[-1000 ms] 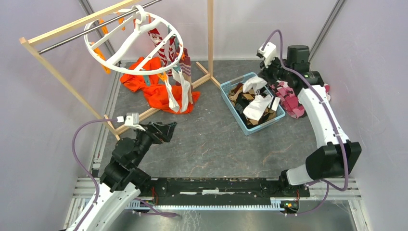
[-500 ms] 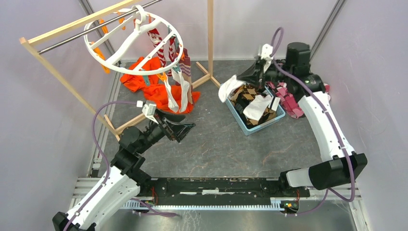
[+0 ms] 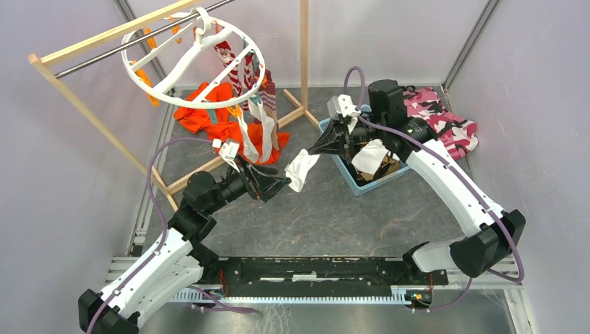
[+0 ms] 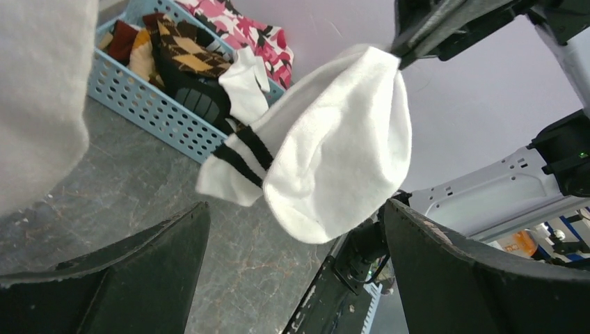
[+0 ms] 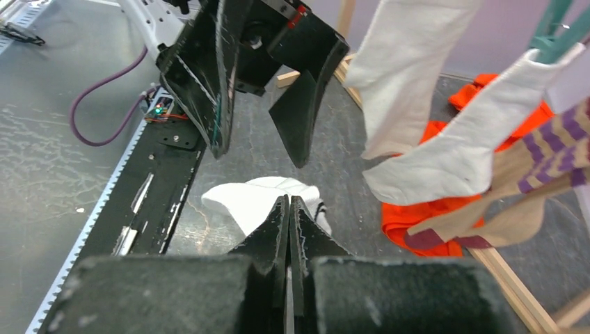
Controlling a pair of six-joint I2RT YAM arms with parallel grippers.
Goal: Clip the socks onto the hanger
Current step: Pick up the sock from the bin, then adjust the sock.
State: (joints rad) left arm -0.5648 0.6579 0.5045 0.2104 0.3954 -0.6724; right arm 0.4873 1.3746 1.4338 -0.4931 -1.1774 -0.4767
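Observation:
A white sock with black stripes point(image 3: 300, 169) point(image 4: 341, 139) point(image 5: 261, 198) hangs in mid-air over the middle of the table, with my right gripper point(image 3: 312, 151) point(image 5: 289, 203) shut on its top edge. My left gripper point(image 3: 280, 182) point(image 4: 296, 209) is open just left of it, and the sock's lower end sits just beyond the spread fingers without touching them. The white ring hanger point(image 3: 182, 60) hangs on the rack at the back left. Several socks point(image 3: 250, 132) point(image 5: 410, 76) dangle from its clips. More socks point(image 3: 376, 156) lie in the blue basket point(image 3: 341, 161) point(image 4: 139, 104).
The wooden rack with a metal bar point(image 3: 97, 118) stands along the left and back. An orange garment point(image 3: 222, 136) lies under the hanger. A pink camouflage cloth point(image 3: 445, 118) lies behind the basket at the back right. Grey walls close in both sides.
My right arm has lifted the white sock out of the basket and carried it left to the middle. My left arm has reached right and forward to it, staying open.

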